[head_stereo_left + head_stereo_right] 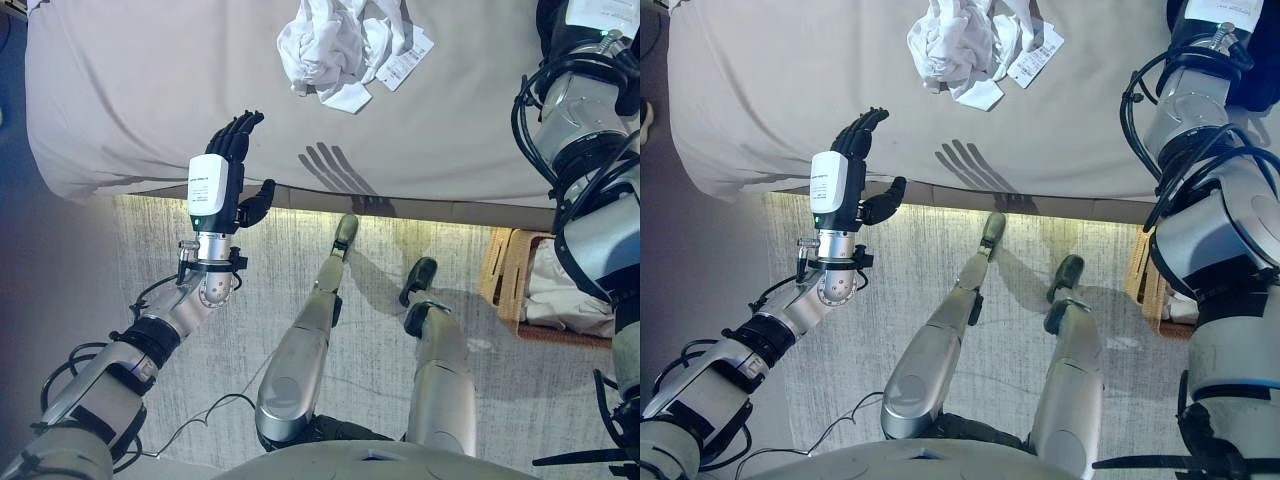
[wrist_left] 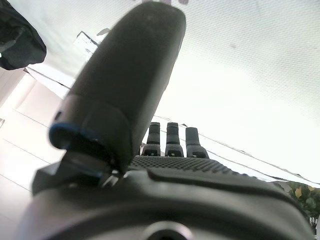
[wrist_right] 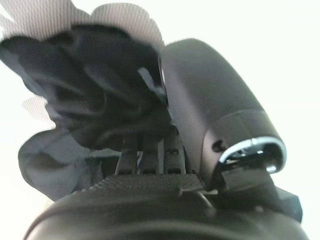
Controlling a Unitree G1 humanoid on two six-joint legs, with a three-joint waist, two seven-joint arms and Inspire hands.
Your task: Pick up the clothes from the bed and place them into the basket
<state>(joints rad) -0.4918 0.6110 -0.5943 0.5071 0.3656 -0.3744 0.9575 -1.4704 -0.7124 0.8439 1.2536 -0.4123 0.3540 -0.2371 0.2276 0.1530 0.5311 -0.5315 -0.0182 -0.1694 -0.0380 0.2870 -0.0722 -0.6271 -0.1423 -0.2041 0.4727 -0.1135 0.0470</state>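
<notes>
Above the bed's near edge the left hand hovers with fingers straight and empty, while the right hand closes on dark cloth

Both eye views look steeply down from the head at the near edge of the bed and the floor in front of it. From slightly offset spots, both show the white clothes and the left hand. The left wrist view looks along that hand from very close, out across the bed. The right wrist view sits just as close behind the right hand, facing a dark cloth.
</notes>
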